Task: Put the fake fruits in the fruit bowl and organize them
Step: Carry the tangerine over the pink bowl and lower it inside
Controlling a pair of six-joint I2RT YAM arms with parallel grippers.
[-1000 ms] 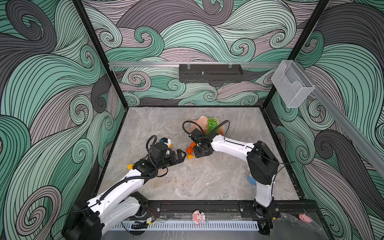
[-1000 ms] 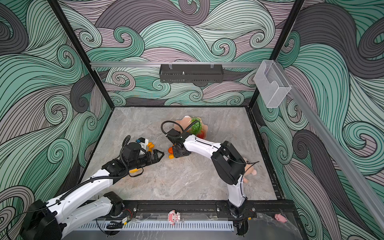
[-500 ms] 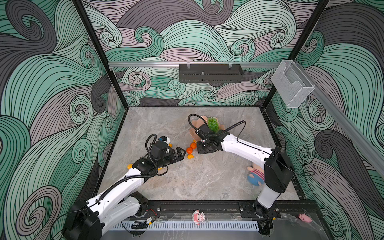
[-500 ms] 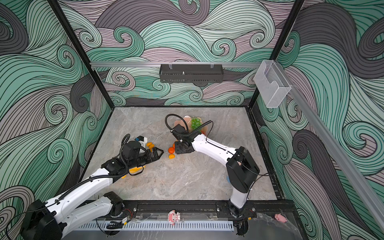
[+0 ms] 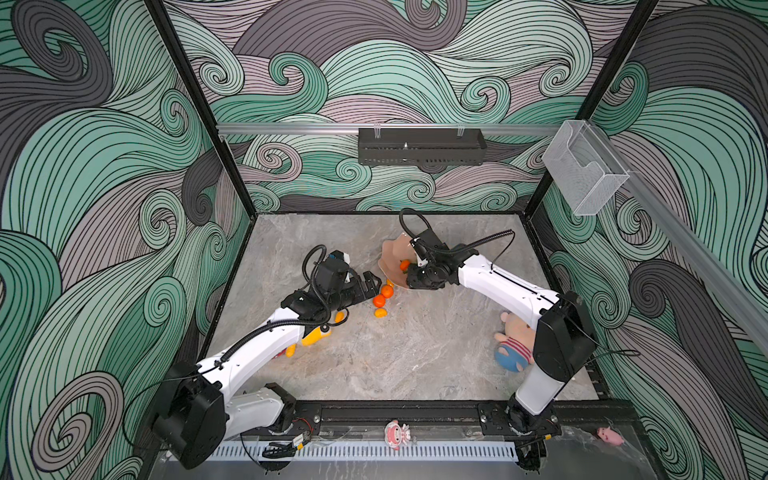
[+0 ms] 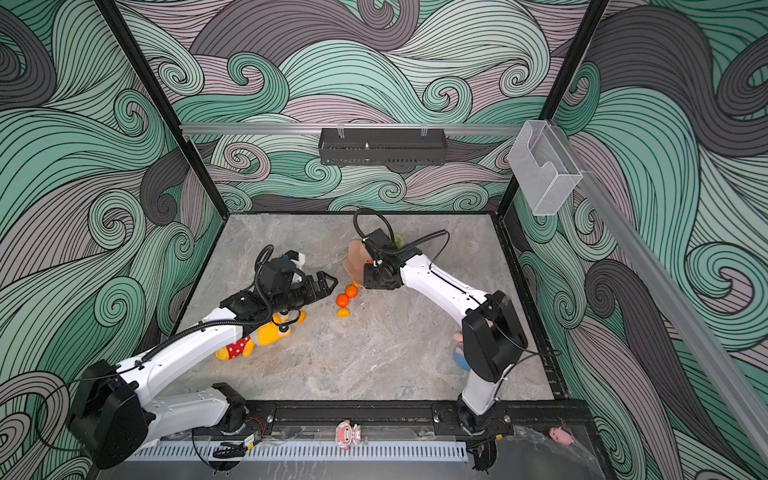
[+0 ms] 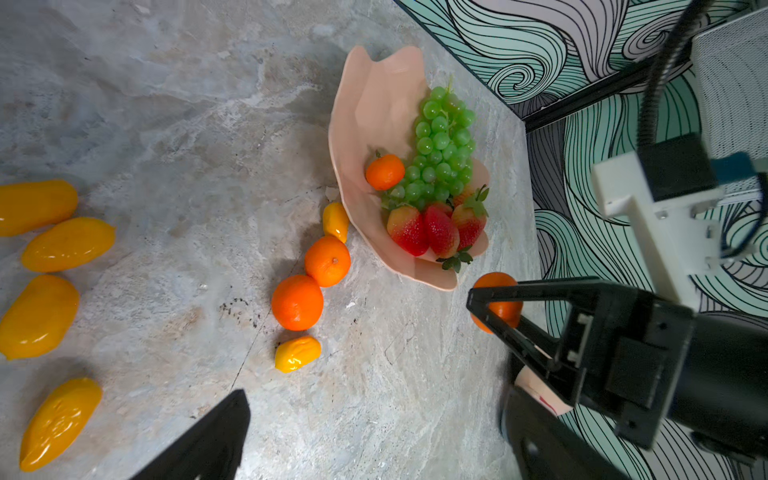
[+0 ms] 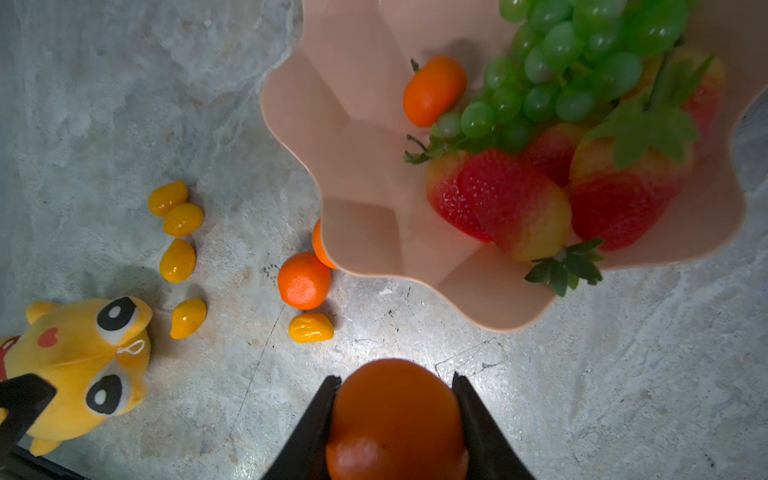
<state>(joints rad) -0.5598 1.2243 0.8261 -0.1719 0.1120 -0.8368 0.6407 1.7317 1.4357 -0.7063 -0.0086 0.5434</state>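
In a top view, the right pincer (image 5: 415, 279) hovers at 4 o'clock of the fruit bowl (image 5: 392, 254); the left pincer (image 5: 371, 284) stands spread nearby. Right wrist view: the right pincer pinches a tangerine (image 8: 395, 415) just beside the fruit bowl, above the bench (image 8: 582, 395).

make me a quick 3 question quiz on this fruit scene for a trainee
1. True or false: the right pincer grips a tangerine.
2. Which of these lies in the fruit bowl? A: a grape bunch. B: a banana. C: an apple.
3. How many round tangerines rest on the table just outside the bowl?

Key
1. True.
2. A.
3. Two: one touching the other.
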